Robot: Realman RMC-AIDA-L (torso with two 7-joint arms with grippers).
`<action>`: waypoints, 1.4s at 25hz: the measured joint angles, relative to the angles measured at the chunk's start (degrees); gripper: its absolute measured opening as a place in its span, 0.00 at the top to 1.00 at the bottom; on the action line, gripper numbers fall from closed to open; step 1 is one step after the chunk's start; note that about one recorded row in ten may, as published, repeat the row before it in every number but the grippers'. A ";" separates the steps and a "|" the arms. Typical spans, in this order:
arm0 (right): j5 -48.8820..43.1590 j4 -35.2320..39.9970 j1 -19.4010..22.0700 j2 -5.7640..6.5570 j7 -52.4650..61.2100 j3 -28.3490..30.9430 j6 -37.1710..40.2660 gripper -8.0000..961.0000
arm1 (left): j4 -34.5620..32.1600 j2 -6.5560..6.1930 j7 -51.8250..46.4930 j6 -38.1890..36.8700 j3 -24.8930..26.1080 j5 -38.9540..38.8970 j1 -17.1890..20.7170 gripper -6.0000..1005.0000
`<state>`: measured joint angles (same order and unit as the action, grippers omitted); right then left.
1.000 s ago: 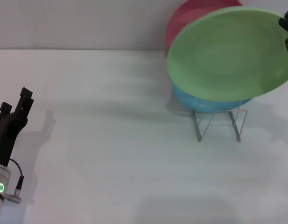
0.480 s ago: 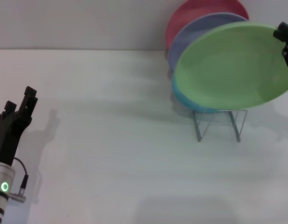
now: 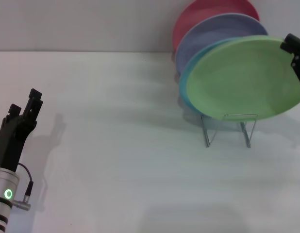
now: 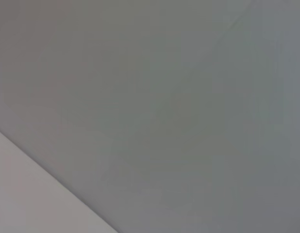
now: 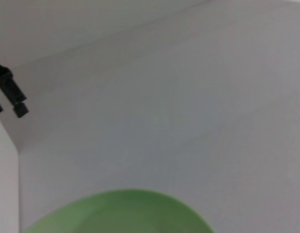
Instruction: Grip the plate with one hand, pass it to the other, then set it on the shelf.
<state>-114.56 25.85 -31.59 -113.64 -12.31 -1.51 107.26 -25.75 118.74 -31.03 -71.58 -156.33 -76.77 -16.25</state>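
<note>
Four plates (image 3: pixel 244 80), one wire rack (image 3: pixel 227 128), two grippers (image 3: pixel 24 114).

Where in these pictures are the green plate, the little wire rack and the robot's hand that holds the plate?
green plate (image 3: pixel 242 77), head view, middle of its face
wire rack (image 3: pixel 207 132), head view, front left upright wire
right hand (image 3: pixel 296 58), head view, black fingers at the plate's right rim

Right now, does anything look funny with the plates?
The round light green plastic plate leans tilted at the front of the small silver wire rack, its edge held by the right gripper. Nothing looks spilled or broken.
</note>
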 joint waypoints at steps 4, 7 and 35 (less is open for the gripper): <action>-0.02 -0.13 0.30 -0.11 -0.05 -1.73 -1.08 0.97 | -0.07 0.00 0.00 -0.02 -0.01 0.13 0.00 0.14; -0.04 -0.59 0.55 -0.38 -0.63 -3.26 -2.46 0.97 | -0.15 0.00 0.00 -0.04 -0.02 0.14 0.07 0.14; 8.99 0.35 3.97 -3.23 14.30 -3.78 1.02 0.72 | 0.34 -0.35 -0.15 -0.76 0.06 0.23 0.29 0.14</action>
<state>-105.56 26.19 -27.63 -116.87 2.00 -5.29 108.28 -25.42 118.38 -31.18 -72.34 -156.28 -76.54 -15.95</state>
